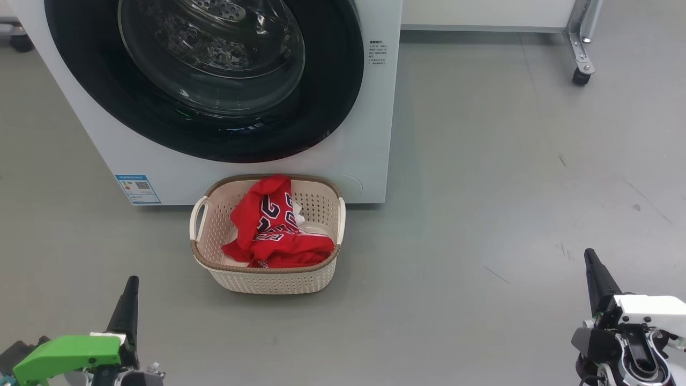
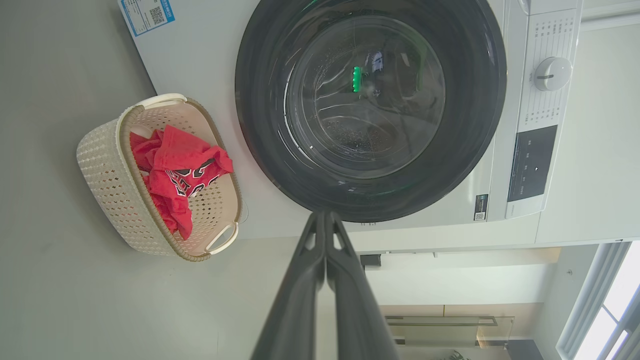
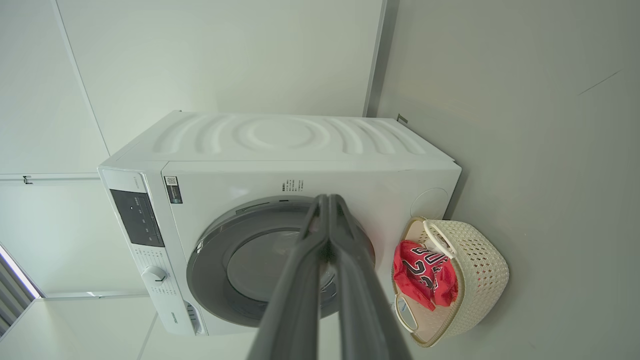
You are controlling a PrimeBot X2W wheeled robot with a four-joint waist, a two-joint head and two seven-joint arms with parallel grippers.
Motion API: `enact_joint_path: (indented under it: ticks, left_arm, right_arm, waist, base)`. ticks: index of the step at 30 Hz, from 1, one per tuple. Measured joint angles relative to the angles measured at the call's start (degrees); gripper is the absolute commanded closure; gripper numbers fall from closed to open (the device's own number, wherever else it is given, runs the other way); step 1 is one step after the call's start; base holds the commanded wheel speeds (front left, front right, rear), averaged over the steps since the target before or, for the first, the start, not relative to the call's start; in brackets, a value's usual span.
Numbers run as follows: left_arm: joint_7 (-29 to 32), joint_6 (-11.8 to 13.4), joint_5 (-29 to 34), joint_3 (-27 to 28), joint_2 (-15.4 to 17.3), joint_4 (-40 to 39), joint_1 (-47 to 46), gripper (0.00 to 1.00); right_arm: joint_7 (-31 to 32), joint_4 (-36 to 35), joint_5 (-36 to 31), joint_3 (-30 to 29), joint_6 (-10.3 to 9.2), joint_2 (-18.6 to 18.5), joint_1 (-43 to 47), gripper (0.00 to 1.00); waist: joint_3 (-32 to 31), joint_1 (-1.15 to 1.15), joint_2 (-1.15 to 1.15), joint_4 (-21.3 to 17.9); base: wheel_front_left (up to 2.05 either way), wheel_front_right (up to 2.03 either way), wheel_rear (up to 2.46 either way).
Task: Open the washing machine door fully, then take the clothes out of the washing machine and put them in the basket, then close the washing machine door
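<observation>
Red clothes [image 1: 278, 236] in cream basket [image 1: 268, 281] | washing machine door [image 1: 337, 80] closed | left fingers [image 2: 300, 290], right fingers [image 3: 300, 290] pressed together

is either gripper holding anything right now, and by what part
Nothing is held: the left gripper and right gripper are both shut on air; the clothes lie in the basket.

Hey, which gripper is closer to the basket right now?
Left. The left gripper sits below and left of the basket in the head view; the right gripper is far off to its right.
</observation>
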Motion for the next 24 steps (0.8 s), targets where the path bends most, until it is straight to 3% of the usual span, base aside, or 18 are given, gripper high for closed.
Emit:
enact_joint_path:
  ticks: [24]
  left_arm:
    - [0.0, 0.0, 0.0, 0.1, 0.0, 0.0, 0.0, 1.0]
  right_arm:
    - [0.2, 0.0, 0.0, -0.1, 0.0, 0.0, -0.1, 1.0]
  waist:
    - [0.0, 0.0, 0.0, 0.0]
  base:
    - [0.0, 0.0, 0.0]
